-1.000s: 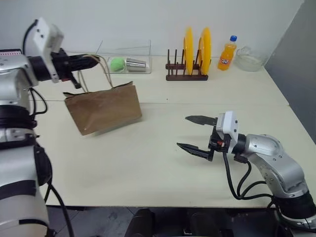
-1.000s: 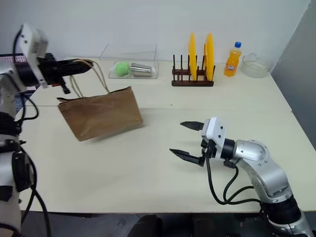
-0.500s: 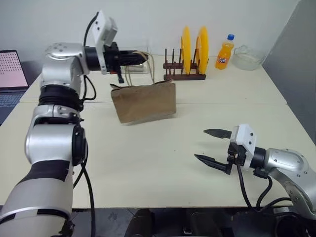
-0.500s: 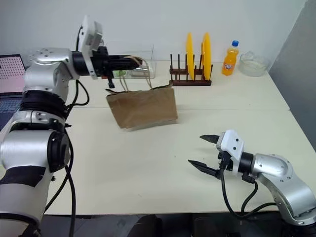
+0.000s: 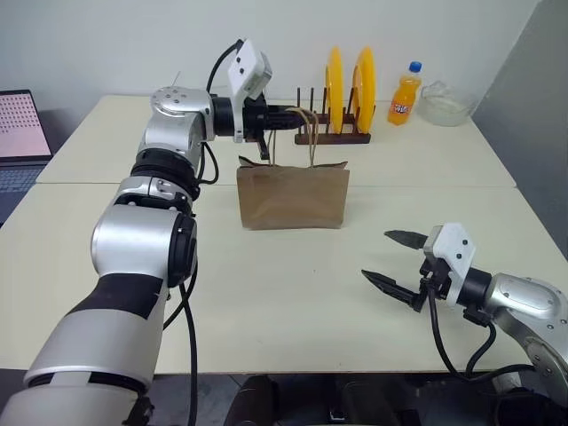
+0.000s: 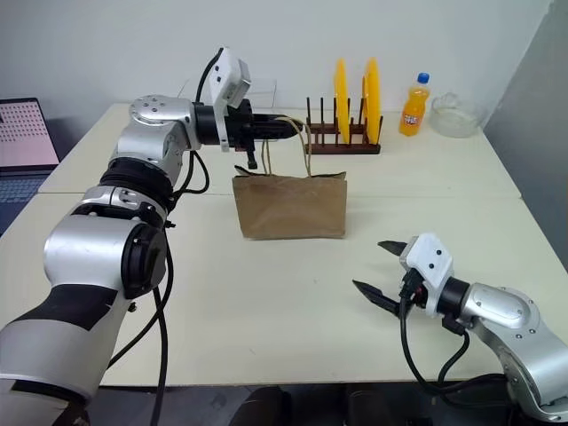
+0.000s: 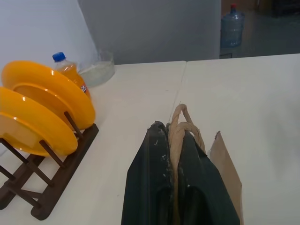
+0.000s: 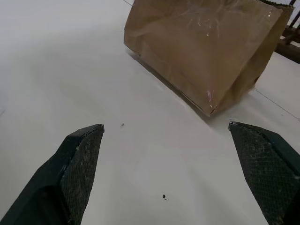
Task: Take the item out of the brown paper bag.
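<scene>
The brown paper bag [image 5: 293, 195] hangs upright near the middle of the table, in front of the plate rack. My left gripper [image 5: 300, 113] is shut on its two tan cord handles [image 7: 180, 123], level and pointing right above the bag's mouth. I cannot tell whether the bag's bottom touches the table. The item is hidden; the bag's inside is not visible. My right gripper [image 5: 377, 255] stands open and empty well above the table at the front right, well short of the bag [image 8: 201, 51], with its fingers [image 8: 79, 164] spread wide toward it.
A wooden plate rack [image 5: 335, 133] with two yellow plates stands just behind the bag. An orange soda bottle [image 5: 406, 93] and a glass bowl [image 5: 444, 105] sit at the back right. A laptop [image 5: 18, 133] lies off the table's left side.
My left arm has swung the bag to the right, from the table's left side to in front of the rack; the bag now hangs straight. The right gripper drew slightly to the right, still open.
</scene>
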Tool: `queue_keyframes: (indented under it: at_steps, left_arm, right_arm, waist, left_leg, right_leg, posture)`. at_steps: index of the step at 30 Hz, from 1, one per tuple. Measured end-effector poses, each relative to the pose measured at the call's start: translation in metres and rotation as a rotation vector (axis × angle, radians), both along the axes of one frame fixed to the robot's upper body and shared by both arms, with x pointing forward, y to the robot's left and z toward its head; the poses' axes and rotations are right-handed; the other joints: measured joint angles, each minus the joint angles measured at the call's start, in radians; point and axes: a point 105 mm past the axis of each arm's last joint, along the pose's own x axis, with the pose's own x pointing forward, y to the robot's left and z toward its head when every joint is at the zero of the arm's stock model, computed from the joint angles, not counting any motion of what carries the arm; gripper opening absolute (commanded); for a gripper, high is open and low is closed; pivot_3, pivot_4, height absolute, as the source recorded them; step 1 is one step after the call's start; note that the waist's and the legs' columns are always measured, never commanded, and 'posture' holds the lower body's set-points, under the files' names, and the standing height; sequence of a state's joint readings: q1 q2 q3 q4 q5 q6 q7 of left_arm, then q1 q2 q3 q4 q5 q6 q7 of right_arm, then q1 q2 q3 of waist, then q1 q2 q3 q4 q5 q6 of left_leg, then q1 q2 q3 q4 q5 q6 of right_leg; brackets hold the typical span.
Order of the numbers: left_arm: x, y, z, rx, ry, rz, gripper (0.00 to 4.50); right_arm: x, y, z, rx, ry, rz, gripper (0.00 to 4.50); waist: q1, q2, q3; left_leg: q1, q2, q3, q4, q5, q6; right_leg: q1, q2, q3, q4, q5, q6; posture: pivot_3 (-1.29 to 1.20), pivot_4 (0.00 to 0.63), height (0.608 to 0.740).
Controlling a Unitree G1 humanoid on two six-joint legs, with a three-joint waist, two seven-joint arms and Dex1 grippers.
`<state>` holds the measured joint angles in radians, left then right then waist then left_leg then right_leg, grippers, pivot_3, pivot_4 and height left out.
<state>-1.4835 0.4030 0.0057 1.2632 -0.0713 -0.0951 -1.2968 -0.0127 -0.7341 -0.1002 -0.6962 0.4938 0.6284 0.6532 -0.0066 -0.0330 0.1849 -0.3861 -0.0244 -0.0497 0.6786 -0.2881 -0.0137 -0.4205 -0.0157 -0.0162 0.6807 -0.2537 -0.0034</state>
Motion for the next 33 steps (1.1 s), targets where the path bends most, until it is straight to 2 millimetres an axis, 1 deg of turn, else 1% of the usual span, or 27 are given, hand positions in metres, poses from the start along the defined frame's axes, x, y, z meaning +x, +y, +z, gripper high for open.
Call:
queue_keyframes:
  at_steps: [5, 11, 17, 22, 33]
  left_arm:
    - [0.002, -0.006, 0.002, -0.002, -0.018, 0.010, 0.01]
    - [0.005, -0.004, -0.003, 0.014, -0.015, 0.037, 0.01]
    - [0.008, -0.005, -0.003, 0.024, -0.035, 0.063, 0.01]
    - [0.006, -0.006, -0.004, 0.030, -0.033, 0.040, 0.01]
    - [0.002, -0.019, -0.005, 0.058, -0.069, -0.003, 0.01]
  right_arm:
    - [0.003, -0.004, 0.002, -0.003, -0.004, -0.038, 4.50]
    - [0.002, -0.004, 0.003, -0.003, -0.008, -0.046, 4.50]
    - [0.001, -0.003, 0.003, 0.001, -0.009, -0.045, 4.50]
    - [0.000, -0.003, 0.002, 0.002, -0.004, -0.045, 4.50]
    - [-0.004, -0.004, -0.004, -0.001, 0.021, -0.048, 4.50]
  waist:
    - [0.000, 0.000, 0.000]
    - [0.000, 0.000, 0.000]
    - [0.000, 0.000, 0.000]
    - [0.000, 0.000, 0.000]
    - [0.000, 0.000, 0.000]
  left_leg:
    - [0.000, 0.000, 0.000, 0.000, 0.000, 0.000]
    - [0.000, 0.000, 0.000, 0.000, 0.000, 0.000]
    - [0.000, 0.000, 0.000, 0.000, 0.000, 0.000]
    - [0.000, 0.000, 0.000, 0.000, 0.000, 0.000]
    - [0.000, 0.000, 0.000, 0.000, 0.000, 0.000]
  right_leg:
    - [0.000, 0.000, 0.000, 0.000, 0.000, 0.000]
    - [0.000, 0.000, 0.000, 0.000, 0.000, 0.000]
    - [0.000, 0.000, 0.000, 0.000, 0.000, 0.000]
    - [0.000, 0.000, 0.000, 0.000, 0.000, 0.000]
    - [0.000, 0.000, 0.000, 0.001, 0.000, 0.000]
  posture:
    - [0.00, 0.150, 0.740]
    - [0.00, 0.150, 0.740]
    - [0.00, 0.150, 0.740]
    - [0.00, 0.150, 0.740]
    - [0.00, 0.150, 0.740]
